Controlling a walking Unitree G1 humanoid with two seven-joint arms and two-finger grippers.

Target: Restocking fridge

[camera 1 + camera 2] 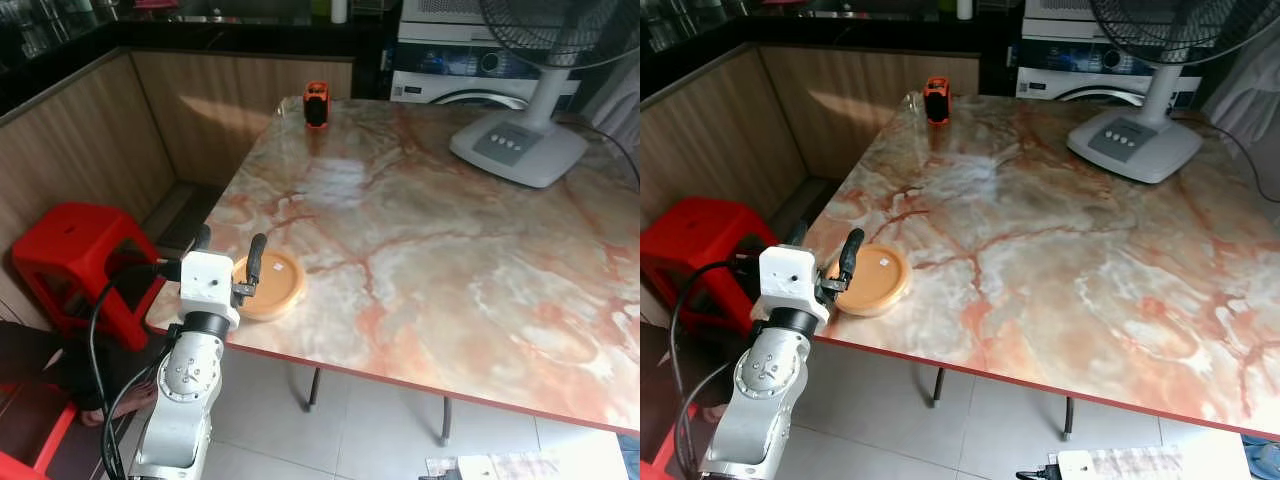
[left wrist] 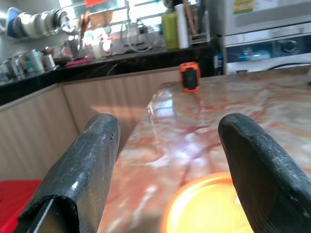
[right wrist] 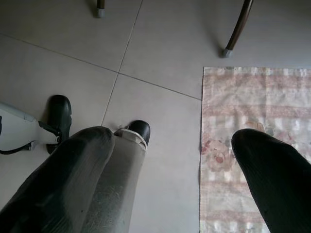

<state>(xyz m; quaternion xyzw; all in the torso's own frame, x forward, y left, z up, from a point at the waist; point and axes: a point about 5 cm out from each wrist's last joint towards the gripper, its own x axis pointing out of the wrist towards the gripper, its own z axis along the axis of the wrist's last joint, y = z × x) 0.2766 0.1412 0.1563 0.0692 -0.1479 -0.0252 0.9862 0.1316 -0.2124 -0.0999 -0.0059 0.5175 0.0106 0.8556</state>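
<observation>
Table: a big marble-look table top (image 1: 430,260) with pink and orange swirls and a thin red edge.
Round thing: a flat, round orange lid or dish (image 1: 272,284) lies on the table near the corner closest to the robot's left side.
Left gripper: the left gripper (image 1: 228,262) is at that table corner, its two black fingers (image 2: 82,170) spread wide apart. One finger is over the near rim of the round orange thing. It does not touch it. It holds nothing.
Right gripper: the right gripper (image 3: 175,189) hangs low over the grey floor tiles (image 3: 73,39), fingers wide apart, with nothing between them.
Rug: a pale flowery rug (image 3: 257,97) lies on the floor under the right gripper.
Far end of table: a small orange and black gadget (image 1: 317,104) stands upright, and a white fan base (image 1: 518,146) sits well apart from it.
Stool: a red plastic stool (image 1: 75,255) stands beside the table.
Behind: a white washing machine (image 1: 470,80) by the wall.
</observation>
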